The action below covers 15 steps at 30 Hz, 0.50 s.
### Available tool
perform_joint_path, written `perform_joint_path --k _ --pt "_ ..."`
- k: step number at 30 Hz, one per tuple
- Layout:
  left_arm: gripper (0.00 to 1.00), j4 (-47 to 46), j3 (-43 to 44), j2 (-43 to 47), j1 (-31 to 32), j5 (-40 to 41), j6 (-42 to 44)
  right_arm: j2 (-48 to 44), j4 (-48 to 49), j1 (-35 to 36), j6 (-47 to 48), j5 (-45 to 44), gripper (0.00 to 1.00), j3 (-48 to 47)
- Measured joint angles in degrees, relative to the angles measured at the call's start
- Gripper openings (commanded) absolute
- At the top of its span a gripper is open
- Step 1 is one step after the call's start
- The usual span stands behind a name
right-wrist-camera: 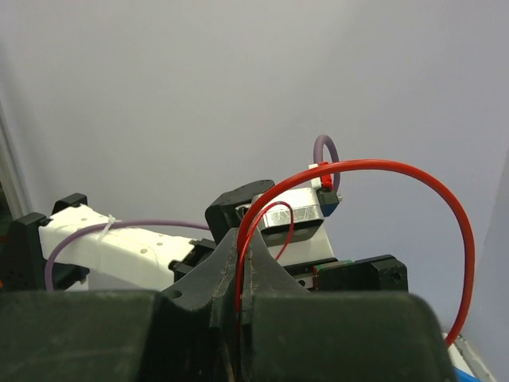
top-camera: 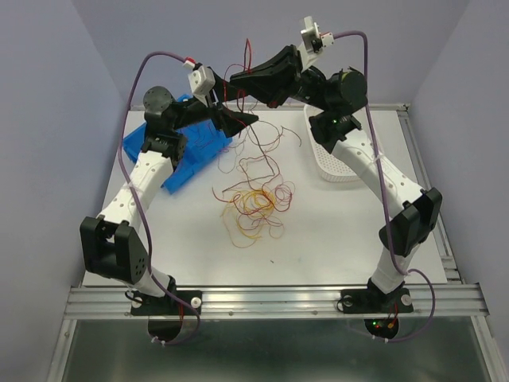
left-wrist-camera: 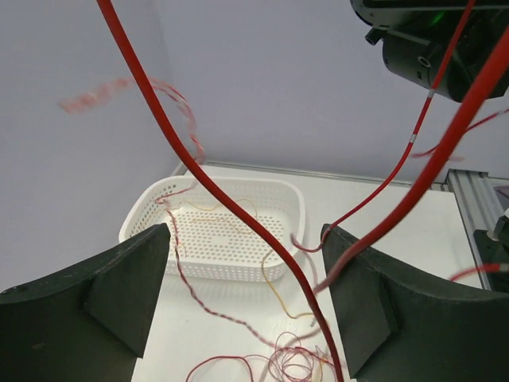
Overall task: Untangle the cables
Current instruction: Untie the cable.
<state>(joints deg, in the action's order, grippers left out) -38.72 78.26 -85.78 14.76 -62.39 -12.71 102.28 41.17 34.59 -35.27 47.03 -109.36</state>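
Links: the left arm [top-camera: 143,171] and right arm [top-camera: 398,187] each have white moulded shells between rounded black joint housings.
Cabling: a thin mauve-purple cable [top-camera: 367,76] runs along each arm, bound to the white shell by a pale zip tie.
End effectors: the left end effector [left-wrist-camera: 246,231] has two matte black wedge-shaped fingers [left-wrist-camera: 119,294]; the right end effector [right-wrist-camera: 242,247] has black tapered fingers with faint scuffs.
Wrist units: a white boxy camera housing [top-camera: 199,79] with a small red plug sits on each wrist.
Bases: a black base plate [top-camera: 163,302] with silver screws sits under each arm; small green and red lights glow at the right one.
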Motion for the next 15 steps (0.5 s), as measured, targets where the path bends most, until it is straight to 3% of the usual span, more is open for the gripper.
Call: perform_joint_path --k 4,6,7,8,9,11,13,14,15 --pt "0.88 2.58 0.09 0.00 0.52 0.68 3.17 0.24 0.48 0.00 -0.72 0.22 0.01 0.04" --pt "0.63 3.10 0.09 0.02 0.98 0.07 3.87 0.24 0.98 0.00 -1.03 0.26 0.01 0.42" --pt "0.38 3.23 0.09 0.02 1.20 -0.15 4.28 0.26 1.18 0.00 -1.07 0.33 0.01 0.50" --pt "0.23 3.39 0.11 0.04 1.77 -0.46 4.44 0.31 1.44 0.00 -1.22 0.33 0.01 0.63" --pt "0.00 3.43 0.11 0.11 2.21 -0.76 4.66 0.31 1.60 0.00 -1.25 0.37 0.01 0.83" --pt "0.00 3.63 0.11 0.17 2.64 -0.87 4.59 0.31 2.19 0.00 -1.44 0.33 0.03 1.53" --pt "0.00 4.42 0.15 0.42 3.08 -0.57 5.27 0.17 2.97 0.00 -1.40 0.26 0.21 2.56" --pt "0.00 5.09 0.20 0.46 3.02 -0.24 5.49 -0.39 3.41 0.00 -1.01 0.02 0.51 4.46" --pt "0.00 5.77 0.22 0.46 2.75 0.20 5.84 -1.33 3.54 0.00 -0.87 -0.26 0.61 6.73"
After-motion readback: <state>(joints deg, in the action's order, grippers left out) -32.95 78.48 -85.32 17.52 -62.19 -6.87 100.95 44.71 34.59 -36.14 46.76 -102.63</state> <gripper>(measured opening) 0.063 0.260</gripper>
